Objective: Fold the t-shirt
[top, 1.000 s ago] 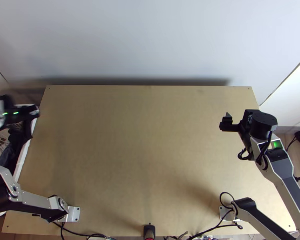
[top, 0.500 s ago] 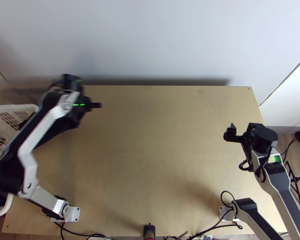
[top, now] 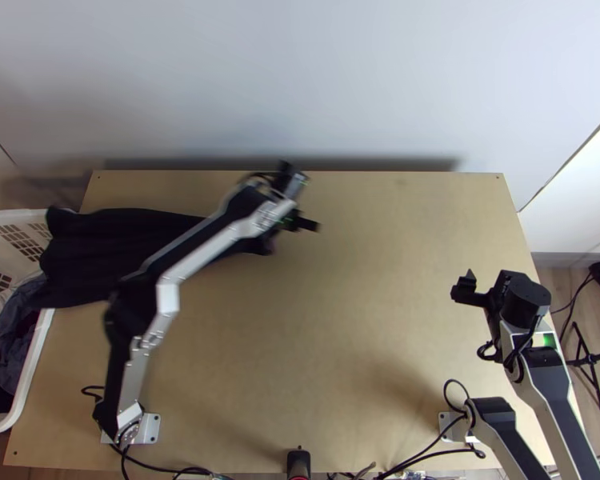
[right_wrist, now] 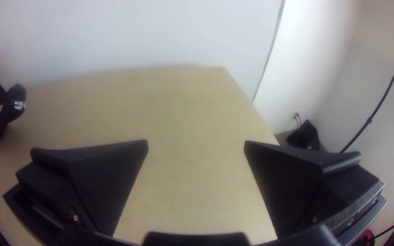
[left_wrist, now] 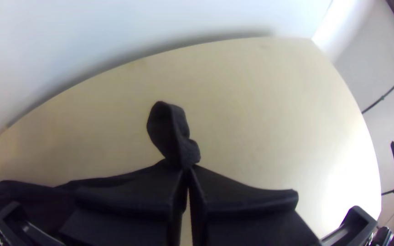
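Black t-shirt (top: 100,250) across basket's (top: 30,376) rim

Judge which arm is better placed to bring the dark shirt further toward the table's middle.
Left, most likely: its hand pinches the shirt over the table, while the right hand is open and empty, away toward the table's right side.

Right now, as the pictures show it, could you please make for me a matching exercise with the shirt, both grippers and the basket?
1. t-shirt
2. left gripper
3. right gripper
4. basket

A. open, holding nothing
B. white, with openwork walls
C. black, across the left part of the table
D. closed on fabric

Pairs: 1-C, 2-D, 3-A, 4-B
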